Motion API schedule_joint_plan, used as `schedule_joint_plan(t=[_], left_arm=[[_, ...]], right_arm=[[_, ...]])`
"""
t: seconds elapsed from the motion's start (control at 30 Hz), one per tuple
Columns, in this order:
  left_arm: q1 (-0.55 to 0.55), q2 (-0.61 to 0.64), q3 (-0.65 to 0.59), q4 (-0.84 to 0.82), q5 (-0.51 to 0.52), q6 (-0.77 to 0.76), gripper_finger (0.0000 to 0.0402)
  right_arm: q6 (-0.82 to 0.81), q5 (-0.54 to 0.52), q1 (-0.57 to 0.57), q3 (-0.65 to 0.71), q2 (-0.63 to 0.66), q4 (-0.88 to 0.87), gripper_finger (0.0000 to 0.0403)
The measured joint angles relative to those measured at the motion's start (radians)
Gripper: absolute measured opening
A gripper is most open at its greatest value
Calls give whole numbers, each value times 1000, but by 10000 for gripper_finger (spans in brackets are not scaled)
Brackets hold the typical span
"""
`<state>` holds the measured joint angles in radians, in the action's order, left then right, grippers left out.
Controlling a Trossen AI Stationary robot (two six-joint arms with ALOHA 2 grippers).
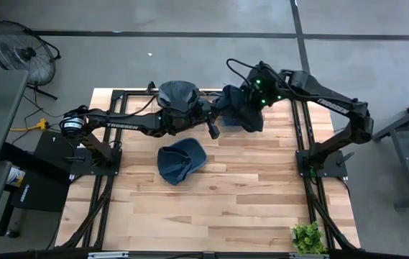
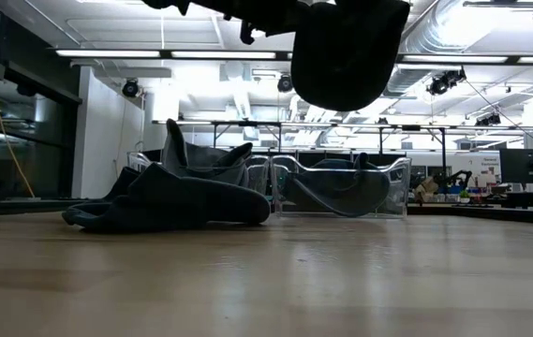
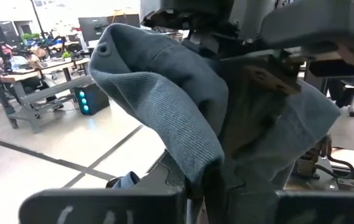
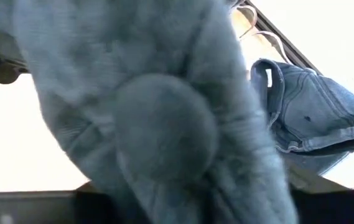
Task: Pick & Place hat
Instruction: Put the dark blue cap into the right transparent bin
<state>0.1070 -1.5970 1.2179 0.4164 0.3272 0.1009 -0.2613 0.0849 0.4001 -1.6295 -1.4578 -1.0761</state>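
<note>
Blue brimmed hat (image 3: 164,106), soft, light and limp, hangs above the table's far edge, pinched in the closed left gripper (image 1: 215,129) while the right gripper (image 1: 244,108) presses into it, finger state indiscernible; I judge bunched fabric the surest hold.
</note>
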Motion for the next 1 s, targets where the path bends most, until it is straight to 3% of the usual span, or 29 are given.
schedule_joint_plan(t=[0.3,0.5,0.87,1.0], left_arm=[[0,0,0,-1,-4,0,16],[0,0,0,-2,-4,-1,29],[-1,1,0,-13,-3,11,164],[-1,13,-1,-79,53,63,198]], right_arm=[[21,24,15,0,10,-8,19],[32,10,16,0,10,-15,5],[55,-8,28,0,11,-23,2],[81,-12,57,0,11,-56,2]])
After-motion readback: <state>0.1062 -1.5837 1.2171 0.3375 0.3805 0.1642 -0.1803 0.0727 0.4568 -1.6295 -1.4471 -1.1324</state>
